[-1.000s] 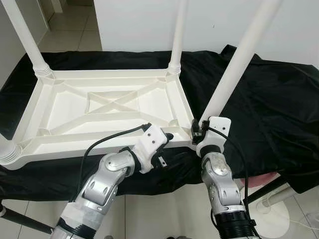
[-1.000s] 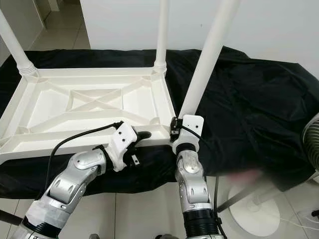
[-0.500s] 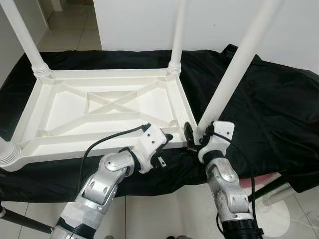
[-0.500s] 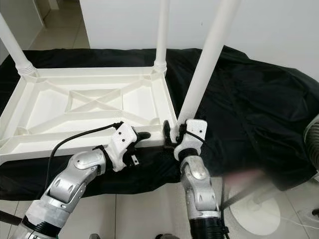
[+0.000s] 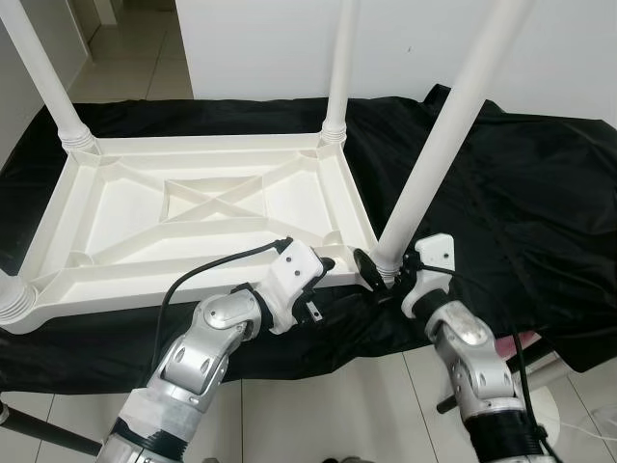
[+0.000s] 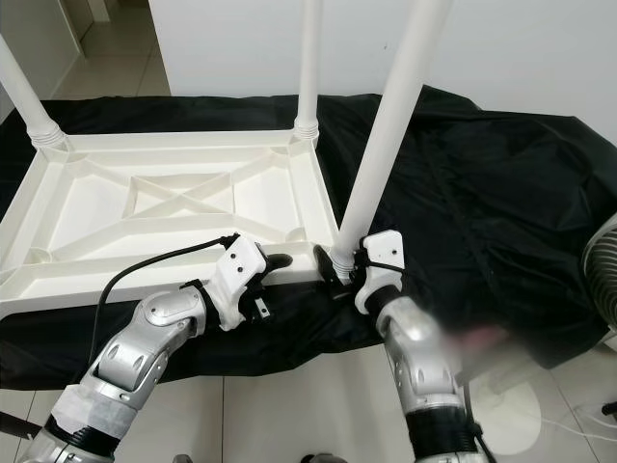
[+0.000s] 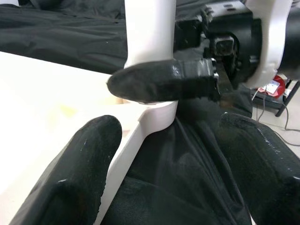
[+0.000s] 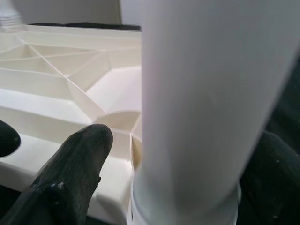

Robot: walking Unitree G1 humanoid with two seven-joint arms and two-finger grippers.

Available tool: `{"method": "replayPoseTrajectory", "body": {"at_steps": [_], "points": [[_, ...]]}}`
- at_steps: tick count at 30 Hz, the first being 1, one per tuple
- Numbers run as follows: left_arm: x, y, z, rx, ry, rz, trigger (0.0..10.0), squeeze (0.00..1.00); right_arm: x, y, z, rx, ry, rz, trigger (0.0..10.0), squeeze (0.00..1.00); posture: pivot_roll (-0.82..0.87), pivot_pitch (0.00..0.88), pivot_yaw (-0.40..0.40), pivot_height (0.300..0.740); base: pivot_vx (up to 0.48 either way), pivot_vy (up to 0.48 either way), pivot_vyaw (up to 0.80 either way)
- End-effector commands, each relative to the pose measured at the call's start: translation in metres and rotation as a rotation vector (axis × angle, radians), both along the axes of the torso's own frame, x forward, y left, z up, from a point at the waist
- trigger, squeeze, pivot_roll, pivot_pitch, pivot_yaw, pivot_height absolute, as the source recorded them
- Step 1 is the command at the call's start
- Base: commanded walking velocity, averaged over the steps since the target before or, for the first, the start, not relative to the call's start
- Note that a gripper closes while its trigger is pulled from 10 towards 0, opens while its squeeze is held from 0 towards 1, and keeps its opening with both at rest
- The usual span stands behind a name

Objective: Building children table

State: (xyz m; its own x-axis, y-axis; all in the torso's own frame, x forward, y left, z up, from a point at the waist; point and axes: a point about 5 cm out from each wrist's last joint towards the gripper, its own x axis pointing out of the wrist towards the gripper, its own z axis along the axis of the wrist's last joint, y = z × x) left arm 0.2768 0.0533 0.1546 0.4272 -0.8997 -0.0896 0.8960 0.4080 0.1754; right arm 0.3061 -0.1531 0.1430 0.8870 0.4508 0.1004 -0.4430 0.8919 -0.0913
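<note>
The white children's table [image 5: 193,207] lies upside down on a black cloth [image 5: 521,183], its legs pointing up. My right gripper [image 5: 379,270] is at the base of the near right leg [image 5: 439,145]. It is open around that leg at the corner socket, with one black finger [image 7: 159,82] lying across the leg's foot. My left gripper [image 5: 323,275] sits at the near rim just left of that corner. It is open, with one finger [image 7: 75,178] over the tabletop's underside and the other [image 7: 262,164] outside the rim above the cloth.
Other legs stand at the far right corner [image 5: 337,68], the far left corner [image 5: 43,68] and the near left corner [image 5: 14,304]. A white wall rises behind. Tiled floor lies in front, with a white stand base [image 6: 501,424] low on the right.
My right wrist has swung to the right and back around the near right leg, so its finger now shows at the leg's base. The left arm and the table have stayed put.
</note>
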Motion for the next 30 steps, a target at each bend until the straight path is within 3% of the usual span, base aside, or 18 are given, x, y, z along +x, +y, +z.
{"method": "replayPoseTrajectory", "body": {"at_steps": [1,8,9,10,12,13,25,26,28,29,30], "points": [[0.002,0.0,-0.001,0.005,-0.006,0.028,10.0,0.0,0.0,0.0,-0.003,-0.006,0.002,0.018,10.0,0.0,-0.08,0.059,-0.017,0.74,0.0,0.0,0.0],[0.002,0.001,-0.005,0.011,0.009,0.031,10.0,0.0,0.015,0.006,-0.002,-0.103,-0.006,0.133,10.0,0.0,-0.07,0.057,-0.018,0.74,0.0,0.0,0.0],[0.002,0.001,-0.006,0.011,0.009,0.03,10.0,0.0,0.018,0.006,-0.003,-0.117,-0.004,0.142,7.2,0.0,-0.07,0.057,-0.018,0.74,0.0,0.0,0.0],[0.002,0.001,-0.006,0.012,0.009,0.03,10.0,0.0,0.02,0.006,-0.003,-0.123,-0.003,0.149,3.3,0.0,-0.07,0.057,-0.018,0.74,0.0,0.0,0.0],[0.002,0.0,-0.005,0.012,0.009,0.03,10.0,0.0,0.022,0.005,-0.003,-0.126,-0.003,0.15,3.3,0.0,-0.07,0.056,-0.018,0.74,0.0,0.0,0.0],[0.002,0.0,-0.005,0.011,0.006,0.03,10.0,0.0,0.025,0.004,-0.002,-0.126,-0.009,0.157,0.0,0.0,-0.06,0.054,-0.018,0.74,0.0,0.0,0.0],[0.002,0.0,-0.005,0.013,0.005,0.03,10.0,0.0,0.026,-0.006,-0.01,-0.138,0.001,0.155,0.0,0.0,-0.06,0.048,-0.024,0.74,0.0,0.0,0.0],[0.002,0.0,-0.006,0.015,0.004,0.028,10.0,0.0,0.026,-0.007,-0.01,-0.126,0.006,0.144,7.1,0.0,-0.06,0.048,-0.025,0.74,0.0,0.0,0.0],[0.002,0.0,-0.006,0.017,0.004,0.027,10.0,0.0,0.026,-0.007,-0.011,-0.118,0.009,0.136,7.1,0.0,-0.06,0.048,-0.025,0.74,0.0,0.0,0.0],[0.002,0.0,-0.006,0.019,0.004,0.027,10.0,0.0,0.025,-0.007,-0.011,-0.108,0.012,0.127,10.0,0.0,-0.06,0.046,-0.024,0.74,0.0,0.0,0.0],[0.001,0.0,-0.006,0.02,0.005,0.025,10.0,0.0,0.026,-0.008,-0.011,-0.094,0.022,0.094,10.0,0.0,-0.07,0.044,-0.025,0.74,0.0,0.0,0.0]]}}
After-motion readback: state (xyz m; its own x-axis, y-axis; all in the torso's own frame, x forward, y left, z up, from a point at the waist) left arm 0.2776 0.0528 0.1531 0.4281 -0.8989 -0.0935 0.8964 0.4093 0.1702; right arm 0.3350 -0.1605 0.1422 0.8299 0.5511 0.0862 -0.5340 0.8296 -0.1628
